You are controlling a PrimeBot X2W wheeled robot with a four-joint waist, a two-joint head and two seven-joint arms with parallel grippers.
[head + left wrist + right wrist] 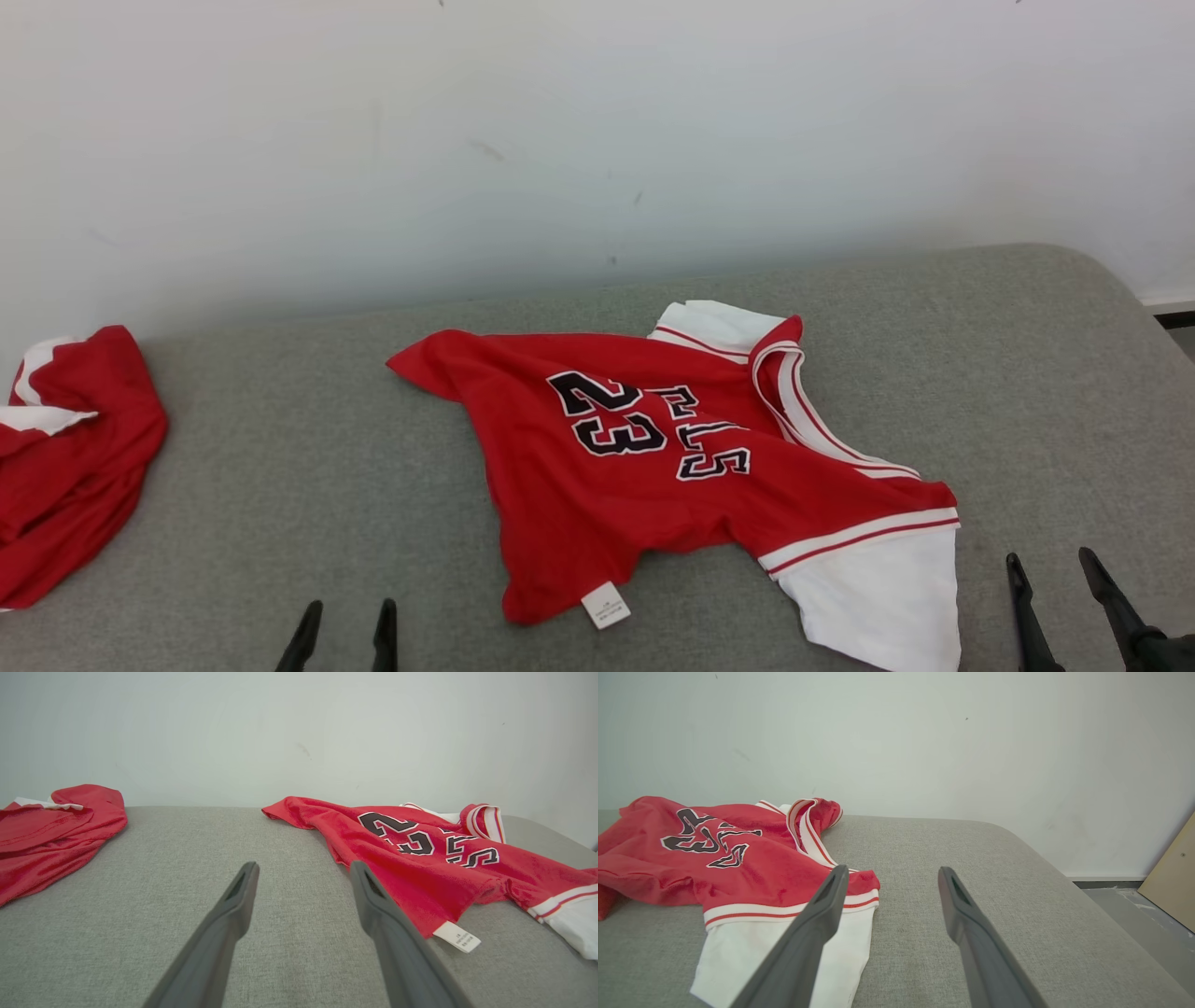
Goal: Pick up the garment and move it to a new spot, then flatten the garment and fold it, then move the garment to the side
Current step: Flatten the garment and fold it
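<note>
A pale wall (597, 140) rises behind a grey cushioned surface (280, 467) that runs the full width of the scene and rounds off at its far right corner. To the right of that corner a strip of floor (1134, 914) shows, with a tan board (1171, 877) leaning at the wall.

The garment (579, 523), a red jersey with a black "23" and lettering, lies near the middle of the surface, spread out but rumpled, its collar (794, 392) toward the right. One white sleeve (887, 597) reaches the near right edge; the other (714, 322) peeks out at the far side. Its lower hem points left and near, bunched and partly turned over.

A second red garment (65, 467) with white patches lies crumpled at the far left, well apart from the jersey.

The left gripper (349, 605) hangs over bare surface just left of the jersey's near hem, fingers spread wide and holding nothing. The right gripper (1050, 555) sits just right of the near white sleeve, likewise spread wide and empty.

A small white label (606, 605) sticks out from the near hem.
</note>
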